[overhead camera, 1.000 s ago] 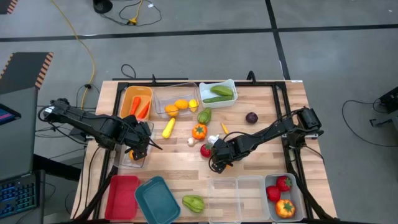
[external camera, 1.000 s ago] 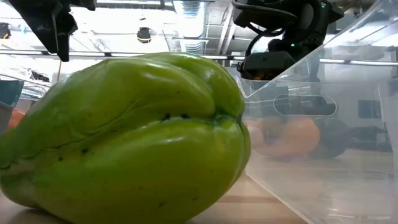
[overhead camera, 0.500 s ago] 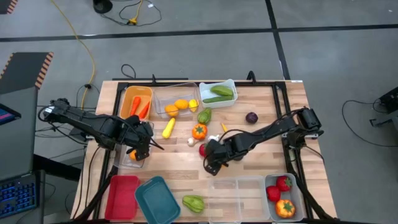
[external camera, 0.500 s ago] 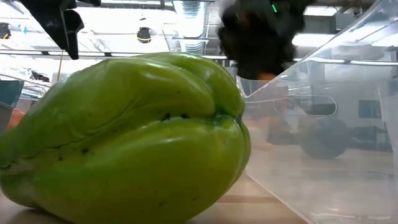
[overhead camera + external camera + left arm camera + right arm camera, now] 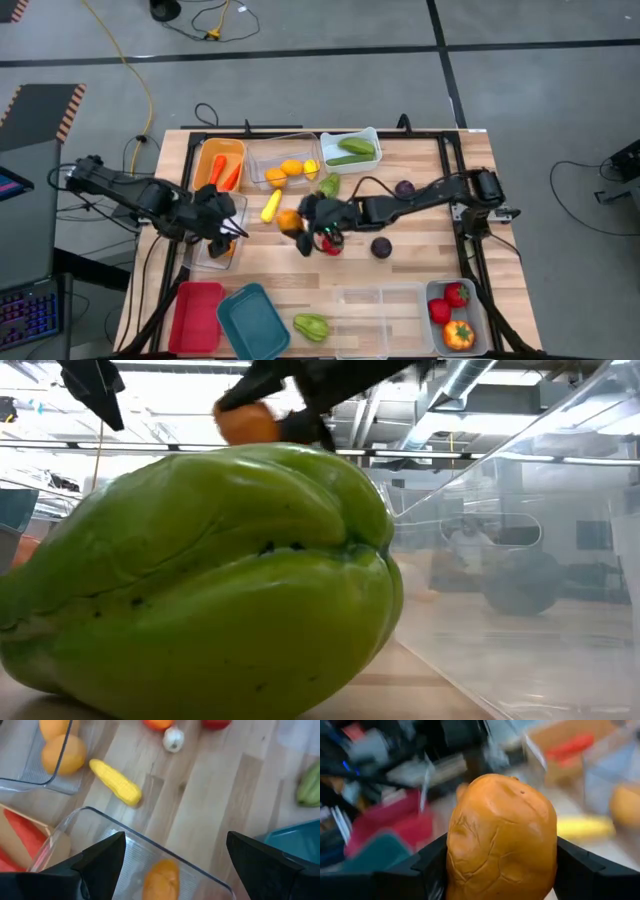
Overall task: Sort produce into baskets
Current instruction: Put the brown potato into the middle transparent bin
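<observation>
While its jaws clamp a rounded orange toy fruit [image 5: 501,837], the right gripper [image 5: 297,222] hangs above mid-table, the clear plastic bin of orange fruit [image 5: 262,158] lying just beyond toward the far edge; the left gripper [image 5: 222,224], fingers wide, hovers over another clear bin [image 5: 75,825].

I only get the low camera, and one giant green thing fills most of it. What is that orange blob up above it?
Observer: The right gripper is holding an orange fruit between its fingers, in the air over the middle of the table.
Visitor: And the green giant?
Observer: It is a small green vegetable lying right by that camera, at the table's edge beside the teal basket.
Visitor: Is the other arm doing anything?
Observer: The left gripper hangs open above a clear basket that has a second orange fruit in it.
</observation>
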Motion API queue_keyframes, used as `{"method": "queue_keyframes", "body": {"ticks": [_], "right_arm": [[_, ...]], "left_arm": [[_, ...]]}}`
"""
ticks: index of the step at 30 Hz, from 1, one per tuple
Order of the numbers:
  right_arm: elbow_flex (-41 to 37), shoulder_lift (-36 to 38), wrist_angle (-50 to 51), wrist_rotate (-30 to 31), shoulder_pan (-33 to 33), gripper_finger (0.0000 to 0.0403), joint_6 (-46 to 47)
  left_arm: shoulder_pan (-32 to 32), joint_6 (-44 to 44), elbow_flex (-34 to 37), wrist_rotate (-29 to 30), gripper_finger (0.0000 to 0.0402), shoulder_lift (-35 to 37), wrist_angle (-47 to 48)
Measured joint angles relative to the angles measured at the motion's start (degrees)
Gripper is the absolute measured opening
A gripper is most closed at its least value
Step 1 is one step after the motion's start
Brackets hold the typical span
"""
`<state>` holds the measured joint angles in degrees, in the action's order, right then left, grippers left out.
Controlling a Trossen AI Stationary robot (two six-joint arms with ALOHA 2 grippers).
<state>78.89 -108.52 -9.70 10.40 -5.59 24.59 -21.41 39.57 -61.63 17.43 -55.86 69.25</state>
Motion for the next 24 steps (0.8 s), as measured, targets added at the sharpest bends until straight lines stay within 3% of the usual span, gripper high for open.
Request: {"method": "queue_keyframes", "body": {"ticks": [9, 15, 24], "right_arm": [[9.0, -14.6, -20.6, -6.0, 5.3, 0.0295, -2.6], [21.8, -25.9, -22.3, -7.8, 6.9, 0.0295, -2.6], [36.2, -37.0, -22.4, -7.8, 7.9, 0.0296, -2.6]], "left_arm": [[-1.1, -1.8, 0.0, 7.6, 0.0334, 5.3, -1.8], [-1.1, -2.3, 0.0, 10.6, 0.0334, 6.5, -1.9], [-1.1, -2.4, 0.0, 13.3, 0.0334, 6.4, -1.9]]}}
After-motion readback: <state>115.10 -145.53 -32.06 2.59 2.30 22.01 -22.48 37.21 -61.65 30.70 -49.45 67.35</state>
